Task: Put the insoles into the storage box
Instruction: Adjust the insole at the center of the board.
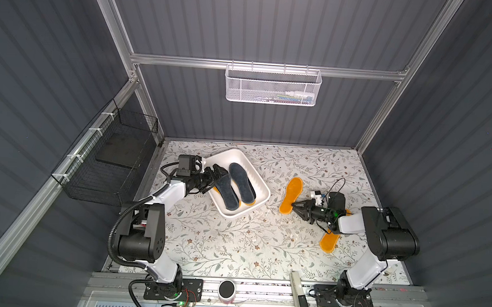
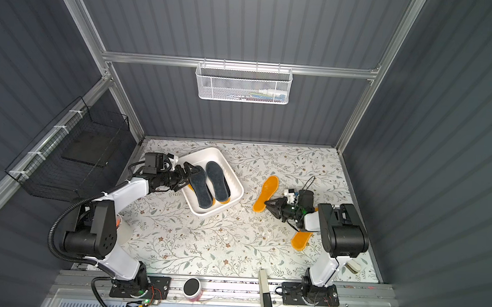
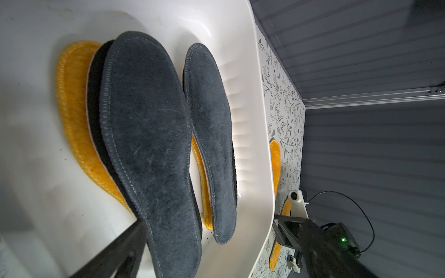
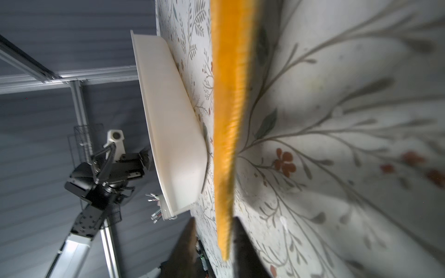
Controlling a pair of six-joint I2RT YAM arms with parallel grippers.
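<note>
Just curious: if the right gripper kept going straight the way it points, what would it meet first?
The orange insole, whose near end lies between the right gripper's parted jaws. Beyond it probably the storage box, though depth is unclear.

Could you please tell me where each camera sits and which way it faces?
Top views: high above the arms' bases, looking down on the floral table, the storage box, the whole left arm and right arm.
Left wrist: on the left arm, looking into the storage box at two fuzzy grey insoles; both own jaws show.
Right wrist: low over the table, looking along an orange insole toward the box; both own jaws flank it.
Shared: both wrist views show the box and the opposite arm.
</note>
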